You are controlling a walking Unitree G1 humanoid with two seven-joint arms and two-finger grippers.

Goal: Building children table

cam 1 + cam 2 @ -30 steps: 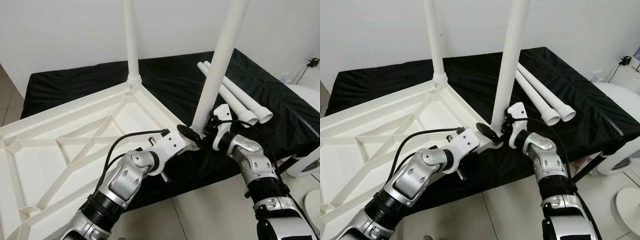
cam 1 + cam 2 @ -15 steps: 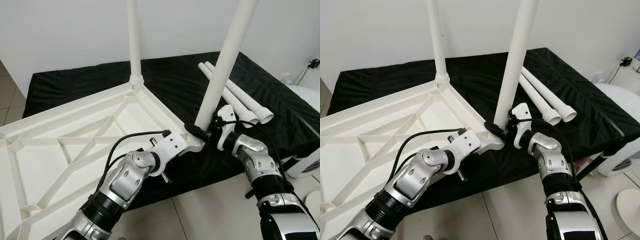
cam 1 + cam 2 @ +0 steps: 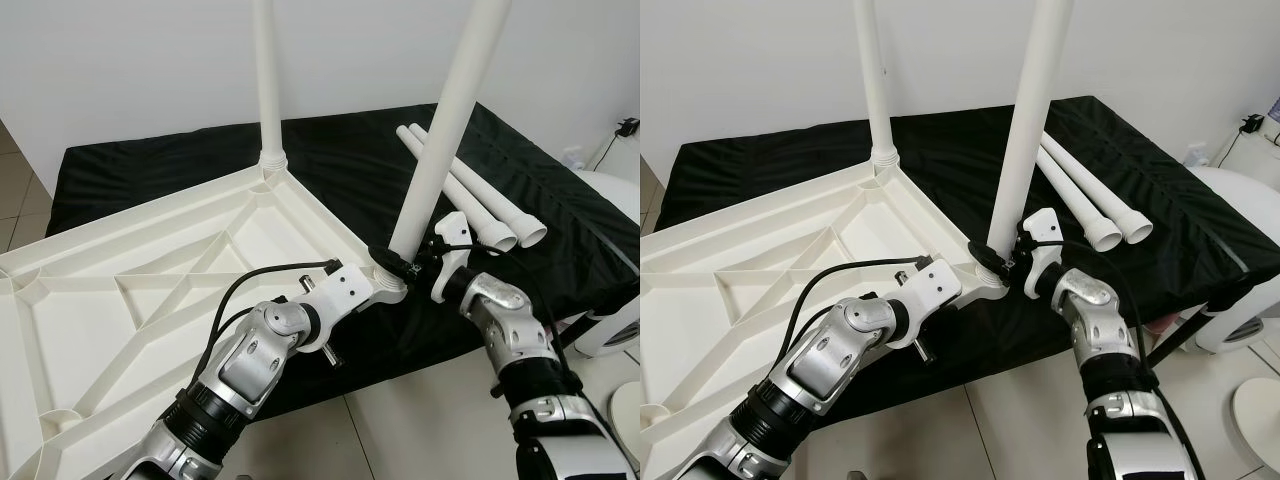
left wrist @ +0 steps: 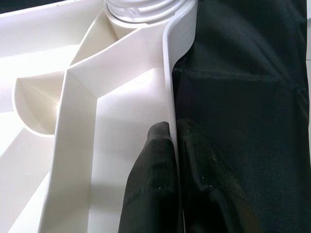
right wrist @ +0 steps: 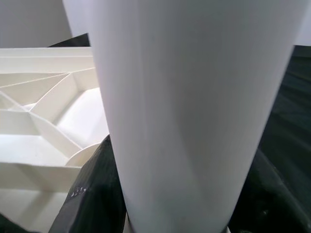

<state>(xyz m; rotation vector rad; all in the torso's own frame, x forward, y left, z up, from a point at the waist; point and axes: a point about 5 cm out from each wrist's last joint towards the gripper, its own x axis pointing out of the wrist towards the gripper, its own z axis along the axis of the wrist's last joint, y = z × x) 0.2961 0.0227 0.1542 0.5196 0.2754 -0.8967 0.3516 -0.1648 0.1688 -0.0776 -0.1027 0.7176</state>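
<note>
The white plastic tabletop (image 3: 150,290) lies upside down, partly on a black cloth (image 3: 360,170). One white leg (image 3: 266,80) stands upright in its far corner. A second white leg (image 3: 445,120) rises from the near right corner socket, leaning slightly right. My right gripper (image 3: 405,265) is shut on this leg just above its base; its black fingers (image 5: 92,194) sit on either side of the leg. My left gripper (image 4: 174,131) is shut on the tabletop's rim (image 4: 167,87), right beside that corner socket.
Two loose white legs (image 3: 480,195) lie side by side on the cloth at the back right. A white rounded object (image 3: 615,330) stands on the tiled floor at the far right. The tabletop's near left part overhangs the floor.
The near leg's top has swung a little to the right, and my right gripper has shifted slightly with it. My left gripper keeps its hold on the rim.
</note>
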